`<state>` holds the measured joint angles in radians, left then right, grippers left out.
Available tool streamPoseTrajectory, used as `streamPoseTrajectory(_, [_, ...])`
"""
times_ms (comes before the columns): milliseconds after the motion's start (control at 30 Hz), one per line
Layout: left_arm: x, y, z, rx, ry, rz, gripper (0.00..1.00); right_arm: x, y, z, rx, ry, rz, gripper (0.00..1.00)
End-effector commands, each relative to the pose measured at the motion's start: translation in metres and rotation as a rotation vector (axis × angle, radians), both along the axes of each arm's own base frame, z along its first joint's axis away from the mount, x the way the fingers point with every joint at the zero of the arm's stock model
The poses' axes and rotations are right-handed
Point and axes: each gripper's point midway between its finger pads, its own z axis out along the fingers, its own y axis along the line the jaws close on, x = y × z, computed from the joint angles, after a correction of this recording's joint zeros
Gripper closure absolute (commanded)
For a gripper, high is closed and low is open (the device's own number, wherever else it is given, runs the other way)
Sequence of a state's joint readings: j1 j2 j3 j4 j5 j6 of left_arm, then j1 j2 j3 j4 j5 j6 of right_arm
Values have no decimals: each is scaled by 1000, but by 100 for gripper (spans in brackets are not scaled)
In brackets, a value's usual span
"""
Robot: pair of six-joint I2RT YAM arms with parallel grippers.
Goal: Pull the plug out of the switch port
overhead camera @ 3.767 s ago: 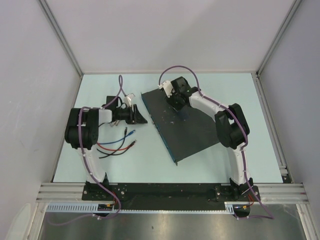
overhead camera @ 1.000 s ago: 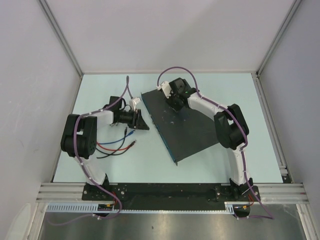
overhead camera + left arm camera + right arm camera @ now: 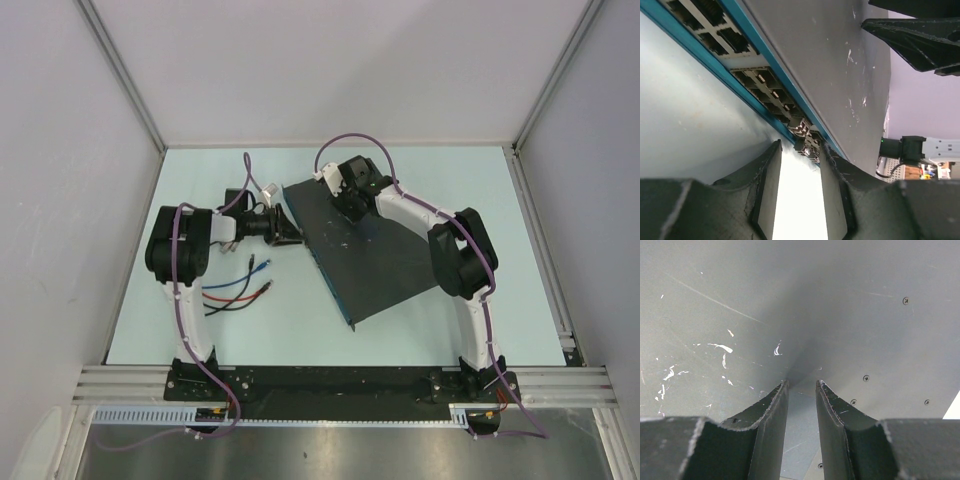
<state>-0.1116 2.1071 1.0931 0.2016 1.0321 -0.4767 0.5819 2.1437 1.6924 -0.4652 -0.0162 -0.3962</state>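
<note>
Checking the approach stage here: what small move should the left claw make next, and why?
Probably ease the left claw forward a little: its fingers stand open with nothing between them, and the plug in the port row of the switch sits just beyond their tips, roughly in line with the gap.

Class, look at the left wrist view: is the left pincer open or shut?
Open: the left pincer has its fingers apart, a bright gap between them, nothing gripped, facing the switch.

One switch (image 3: 372, 262) out there, and just left of it three loose cables (image 3: 238, 290): one blue, one red, one black.
</note>
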Motion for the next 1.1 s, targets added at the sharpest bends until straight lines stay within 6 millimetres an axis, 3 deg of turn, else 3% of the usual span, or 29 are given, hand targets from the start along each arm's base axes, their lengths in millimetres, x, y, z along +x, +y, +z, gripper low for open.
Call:
streamPoseTrajectory(0, [-4,-4,11,-50,-24,-45,59,-72,-23,-106,-146,331,36,64])
streamPoseTrajectory(267, [-17,-7,4,-15,16,-81,58,-72,-22,-107,-147,330,39,64])
streamPoseTrajectory(567, [-14,-12,-9,19,39,-76,58,-74,-23,-108,-152,330,43,64])
streamPoseTrajectory(800, [-13,-25,-4,-12,35,-93,61,-74,-23,-108,-153,329,42,64])
streamPoseTrajectory(1067, [-15,-27,-4,-26,50,-106,84,-74,-24,-109,-159,325,42,65])
